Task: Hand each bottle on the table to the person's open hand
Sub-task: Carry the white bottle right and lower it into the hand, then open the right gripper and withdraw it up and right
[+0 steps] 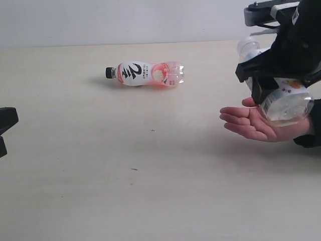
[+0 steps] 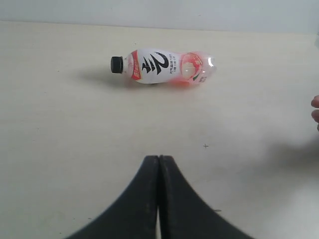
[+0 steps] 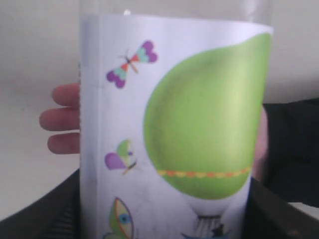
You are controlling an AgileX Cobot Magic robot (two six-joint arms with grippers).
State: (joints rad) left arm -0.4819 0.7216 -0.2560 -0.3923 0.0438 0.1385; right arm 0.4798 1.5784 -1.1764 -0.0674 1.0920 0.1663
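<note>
A pink-red bottle (image 1: pixel 145 74) (image 2: pixel 162 66) with a black cap lies on its side on the table (image 1: pixel 150 175), far from both grippers. My right gripper (image 1: pixel 271 83) (image 3: pixel 164 219) is shut on a white-capped bottle (image 1: pixel 286 103) (image 3: pixel 174 134) whose white label shows a green balloon. Its lower end hangs right over the palm of the person's open hand (image 1: pixel 248 123) (image 3: pixel 62 119); I cannot tell whether they touch. My left gripper (image 1: pixel 5 125) (image 2: pixel 159 158) is shut and empty at the left edge, high over the table.
The person's black sleeve (image 1: pixel 311 135) (image 3: pixel 294 149) lies at the right edge, behind the hand. A pale wall runs along the table's far edge. Tiny dark specks (image 1: pixel 153 130) dot the tabletop.
</note>
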